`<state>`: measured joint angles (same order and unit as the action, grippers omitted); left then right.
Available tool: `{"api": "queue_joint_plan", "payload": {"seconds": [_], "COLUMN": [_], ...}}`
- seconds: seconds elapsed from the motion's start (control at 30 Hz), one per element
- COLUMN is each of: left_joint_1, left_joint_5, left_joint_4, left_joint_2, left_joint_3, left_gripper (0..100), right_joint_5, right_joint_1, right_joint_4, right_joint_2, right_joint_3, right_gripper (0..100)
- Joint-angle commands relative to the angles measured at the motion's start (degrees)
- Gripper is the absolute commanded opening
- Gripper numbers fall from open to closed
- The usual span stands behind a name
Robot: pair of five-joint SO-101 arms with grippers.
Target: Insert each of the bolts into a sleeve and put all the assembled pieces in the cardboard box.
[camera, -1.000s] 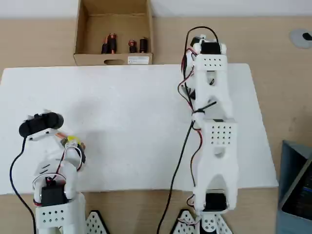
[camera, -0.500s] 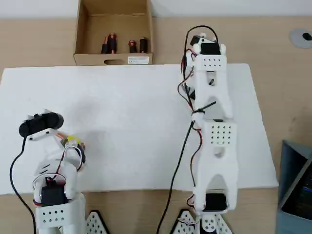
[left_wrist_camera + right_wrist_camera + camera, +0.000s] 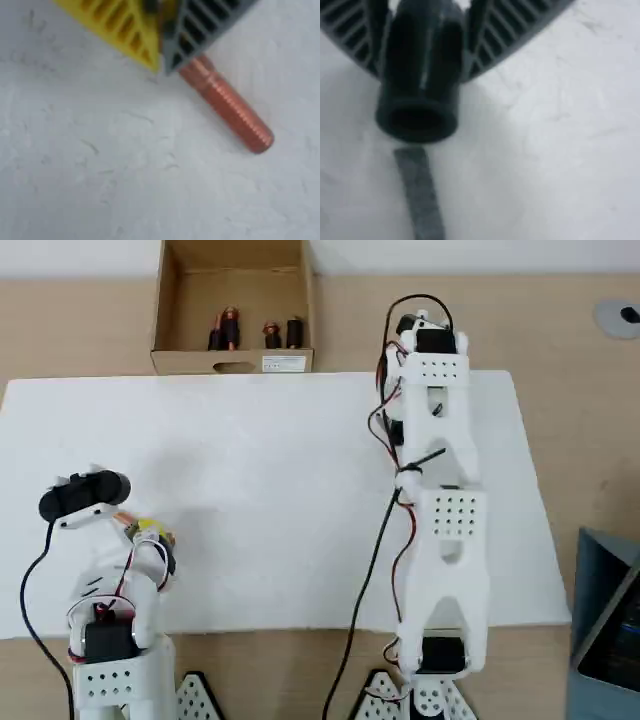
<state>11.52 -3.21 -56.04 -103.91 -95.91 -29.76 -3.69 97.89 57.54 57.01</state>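
My left gripper (image 3: 162,56), with one yellow and one grey finger, is shut on the head end of a copper threaded bolt (image 3: 227,112); the shank sticks out just above the white mat. In the high view this gripper (image 3: 150,533) sits near the mat's front left corner. My right gripper (image 3: 425,35) is shut on a dark sleeve (image 3: 417,102), whose open end points down close over the mat. The right arm (image 3: 440,500) stretches toward the far side, covering its gripper from above. The cardboard box (image 3: 232,362) at the back holds several assembled pieces (image 3: 230,328).
The white mat (image 3: 260,490) covers most of the table between the arms. A grey strip (image 3: 420,200) lies on the mat under the sleeve. A dark grey bin (image 3: 605,620) stands at the right edge. A grey disc (image 3: 618,316) sits at the back right.
The right arm has shifted slightly to the right. The left arm and its bolt have stayed in place.
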Motion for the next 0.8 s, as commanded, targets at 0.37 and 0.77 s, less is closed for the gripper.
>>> {"api": "queue_joint_plan", "payload": {"seconds": [0.37,0.77], "left_joint_1": [-0.62,-0.62], "left_joint_5": [-0.26,-0.18], "left_joint_4": [0.0,0.0], "left_joint_2": [-0.48,-0.48], "left_joint_3": [0.26,0.26], "left_gripper": [0,0], "right_joint_5": [5.27,9.23], "right_joint_1": [-0.31,-3.21], "right_joint_4": [4.48,4.57], "right_joint_2": [-1.36,-30.29], "right_joint_3": [21.05,6.37], "right_gripper": [0.9,0.9]}}
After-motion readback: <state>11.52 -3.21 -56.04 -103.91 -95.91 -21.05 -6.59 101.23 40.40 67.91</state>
